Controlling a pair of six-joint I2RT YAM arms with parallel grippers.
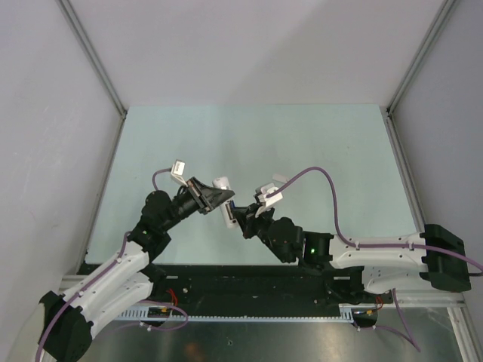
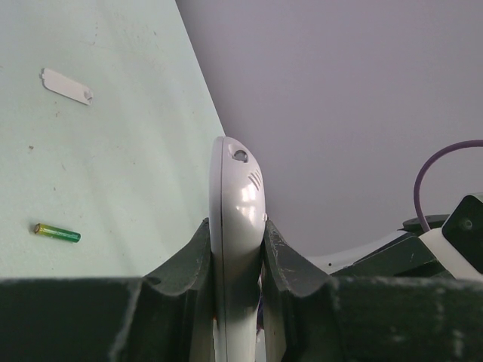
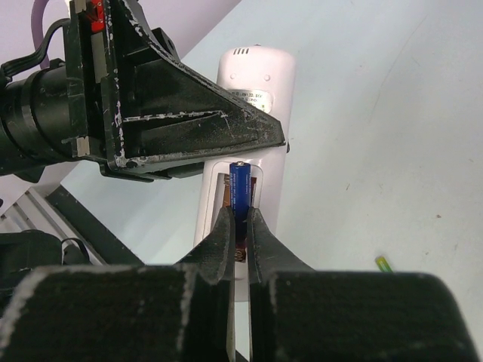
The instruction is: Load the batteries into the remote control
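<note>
While the left fingers (image 2: pixel 189 271) stand clamped on the two broad faces of the remote control (image 2: pixel 238 192), the handset hangs in the air over the middle of the worktop (image 1: pixel 302 143), somewhat toward its near edge. Its back faces the right arm, with the recessed compartment (image 3: pixel 226 188) uncovered. The right fingers (image 3: pixel 220 237) are pinched together on the lower part of the purple battery (image 3: pixel 241 185), which looks bluish in the right wrist view. That battery lies lengthwise in the open compartment, its free end pointing toward the rounded top of the handset. A coppery metal contact (image 3: pixel 239 254) shows between the fingertips, just below the cell. Whether the cell is fully seated cannot be told. Down on the worktop lies the green battery (image 2: pixel 57 232), flat on its side, with a yellowish end. Well apart from it lies a small white cover plate (image 2: pixel 68 85), also flat. Only the plate shows in the top view, near the middle of the worktop, so the green battery's place relative to the worktop's edges cannot be told.
</note>
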